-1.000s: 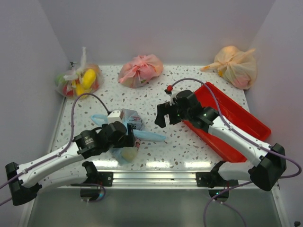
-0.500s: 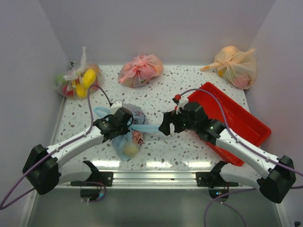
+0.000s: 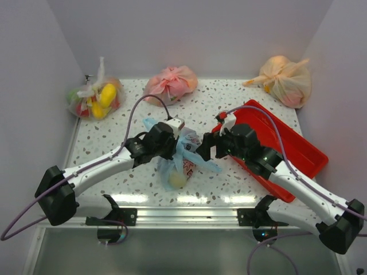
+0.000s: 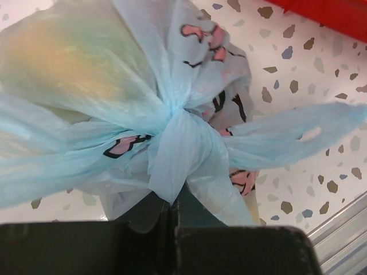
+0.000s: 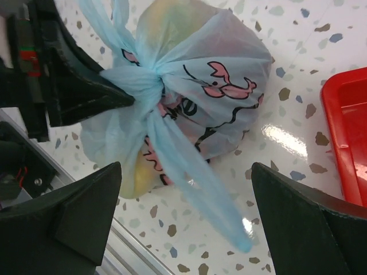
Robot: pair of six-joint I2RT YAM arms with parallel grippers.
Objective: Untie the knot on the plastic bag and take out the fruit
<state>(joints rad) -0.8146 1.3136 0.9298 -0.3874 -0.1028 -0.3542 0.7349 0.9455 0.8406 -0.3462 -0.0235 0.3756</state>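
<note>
Knot (image 4: 180, 126) of bag (image 3: 178, 166) pinched by pressed-together left gripper (image 4: 172, 201), mid-table (image 3: 241, 109). Handle tail (image 5: 195, 177) laid rightward from knot toward right gripper (image 5: 189, 220), spread wide just beside; tail judged best taken by right arm

On speckled table (image 3: 229, 97): blue plastic bag (image 3: 176, 166), pink bag (image 3: 170, 85), clear fruit bag (image 3: 94, 98), orange bag (image 3: 285, 80), red tray (image 3: 281, 134).

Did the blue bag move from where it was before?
Yes. The blue bag moved to the right, closer to the red tray.
</note>
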